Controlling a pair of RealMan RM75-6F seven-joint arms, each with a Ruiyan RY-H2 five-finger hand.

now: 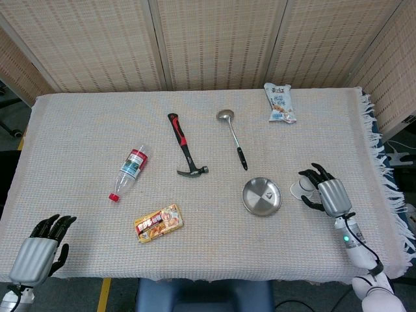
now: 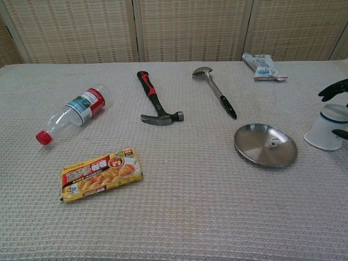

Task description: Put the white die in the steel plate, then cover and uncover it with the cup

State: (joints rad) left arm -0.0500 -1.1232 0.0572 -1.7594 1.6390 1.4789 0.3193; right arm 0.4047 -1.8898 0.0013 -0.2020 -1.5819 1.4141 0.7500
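The small white die lies inside the round steel plate, right of its middle; in the head view the plate sits at the front right of the table. A white cup with a blue band stands upside down on the cloth just right of the plate, also visible as the cup in the head view. My right hand reaches around the cup from the right, fingers spread on either side of it; a firm grip does not show. My left hand hovers open at the front left edge, holding nothing.
Left of the plate lie a yellow food box, a clear bottle with a red cap and a red-and-black hammer. A steel ladle lies behind the plate, with a snack packet at the back right.
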